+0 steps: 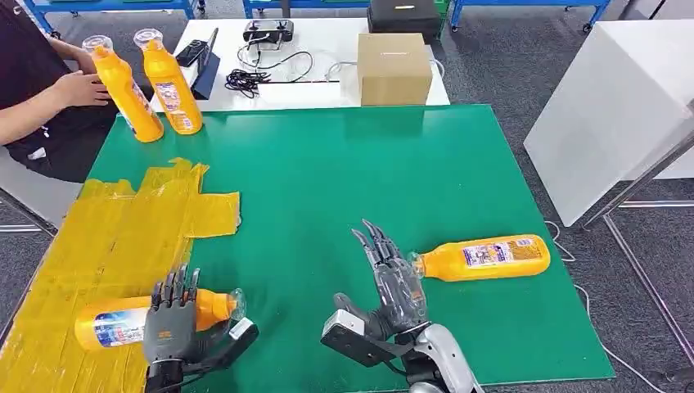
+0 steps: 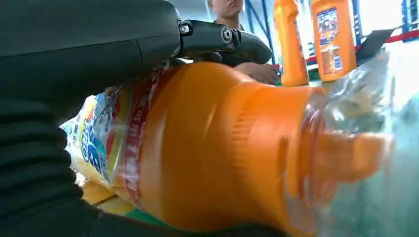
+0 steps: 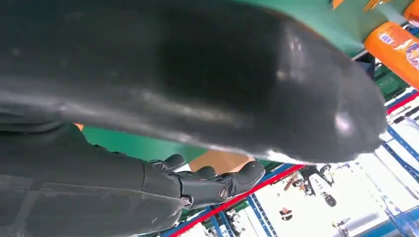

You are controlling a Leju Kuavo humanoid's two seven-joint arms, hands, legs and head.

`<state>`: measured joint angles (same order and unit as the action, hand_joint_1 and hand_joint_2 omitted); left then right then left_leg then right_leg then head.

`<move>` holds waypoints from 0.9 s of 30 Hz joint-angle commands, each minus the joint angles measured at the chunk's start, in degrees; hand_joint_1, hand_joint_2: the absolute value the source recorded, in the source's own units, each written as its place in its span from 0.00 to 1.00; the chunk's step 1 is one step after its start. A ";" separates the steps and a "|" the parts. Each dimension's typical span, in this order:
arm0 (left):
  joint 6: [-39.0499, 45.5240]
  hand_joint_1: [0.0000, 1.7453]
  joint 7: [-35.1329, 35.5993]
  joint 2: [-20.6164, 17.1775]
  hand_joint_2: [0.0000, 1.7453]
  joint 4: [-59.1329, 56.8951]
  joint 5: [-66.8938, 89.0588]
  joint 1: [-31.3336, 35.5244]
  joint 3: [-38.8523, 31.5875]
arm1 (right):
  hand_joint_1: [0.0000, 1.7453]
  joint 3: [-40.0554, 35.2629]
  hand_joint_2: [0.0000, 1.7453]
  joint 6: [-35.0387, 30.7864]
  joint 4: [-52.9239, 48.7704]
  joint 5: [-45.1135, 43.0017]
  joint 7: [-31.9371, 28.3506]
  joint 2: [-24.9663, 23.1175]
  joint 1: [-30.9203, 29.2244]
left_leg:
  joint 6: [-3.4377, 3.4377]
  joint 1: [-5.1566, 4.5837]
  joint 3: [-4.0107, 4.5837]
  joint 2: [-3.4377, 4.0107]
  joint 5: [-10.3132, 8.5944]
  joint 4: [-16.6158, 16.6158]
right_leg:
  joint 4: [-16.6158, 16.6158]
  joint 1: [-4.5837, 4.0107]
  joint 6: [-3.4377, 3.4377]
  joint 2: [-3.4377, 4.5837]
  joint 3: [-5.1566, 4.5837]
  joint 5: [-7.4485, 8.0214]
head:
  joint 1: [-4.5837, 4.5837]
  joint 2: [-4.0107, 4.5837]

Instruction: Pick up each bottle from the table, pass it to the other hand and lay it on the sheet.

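- Over the yellow sheet (image 1: 123, 237) at the table's near left corner, your left hand (image 1: 170, 321) is open at an orange bottle (image 1: 114, 321) that is lying on its side, cap pointing toward the middle of the green table (image 1: 327, 164); from above I cannot tell whether the bottle is already resting on the sheet.
- Your right hand (image 1: 391, 274) is hanging with fingers spread and holding nothing, just beside the cap end of a second bottle (image 1: 483, 258).
- That second bottle is lying with its long axis across the table, base toward the right edge, so your right hand is plainly the nearer one.
- You are working with open green surface between the two hands for the handover.
- Two more bottles (image 1: 151, 82) are standing at the far left corner, next to a person's hand (image 1: 82, 88); a cardboard box (image 1: 394, 69) is sitting beyond the far edge.
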<state>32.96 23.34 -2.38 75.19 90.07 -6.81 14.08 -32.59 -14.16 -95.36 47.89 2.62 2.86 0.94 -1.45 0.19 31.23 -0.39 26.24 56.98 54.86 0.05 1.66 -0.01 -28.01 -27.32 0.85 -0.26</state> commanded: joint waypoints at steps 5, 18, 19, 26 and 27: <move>7.04 0.00 -46.54 18.75 0.00 19.03 -26.09 -4.85 -24.74 | 0.00 2.21 0.00 -2.73 -2.85 1.00 -0.89 3.87 4.85 | -0.02 0.07 0.26 -0.08 0.07 0.21 | 0.04 -0.07 0.08 -0.11 -0.14 -0.04 | 0.00 0.00; -16.73 0.00 -60.06 15.77 0.00 25.70 -80.57 -9.48 -20.23 | 0.00 3.99 1.00 -9.40 -8.33 7.92 4.85 10.07 13.21 | 0.12 0.05 0.12 -0.07 0.06 0.05 | -0.10 -0.09 -0.01 -0.09 -0.05 -0.02 | -0.02 0.00; -19.23 0.00 -59.82 16.61 0.00 26.46 -82.17 -10.08 -21.31 | 0.00 4.73 1.00 -9.88 -9.18 9.33 6.28 11.35 14.36 | 0.10 0.06 0.09 0.01 0.11 0.07 | -0.09 -0.09 0.02 -0.01 -0.05 -0.04 | -0.02 0.00; -21.00 0.00 -59.84 17.45 0.00 26.89 -82.46 -10.60 -22.32 | 0.00 5.73 1.00 -10.13 -9.95 9.04 6.39 12.42 15.50 | 0.00 0.03 0.14 0.04 0.11 0.04 | -0.09 -0.04 0.07 0.05 -0.08 -0.04 | 0.02 0.00; -21.87 0.00 -60.64 18.01 0.00 27.02 -81.55 -10.57 -22.88 | 0.00 6.68 1.00 -9.96 -10.34 11.05 8.75 13.16 16.09 | 0.00 0.01 0.20 0.04 0.06 0.03 | -0.05 -0.02 0.05 0.05 -0.16 0.00 | 0.00 0.00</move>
<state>12.72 -36.50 13.51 100.52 7.87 -16.84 -5.64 -28.17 -24.17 -103.97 56.92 8.72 12.94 15.20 -1.47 0.18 31.48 -0.46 26.27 57.00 54.84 0.05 1.67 -0.04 -28.22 -27.33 0.85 -0.26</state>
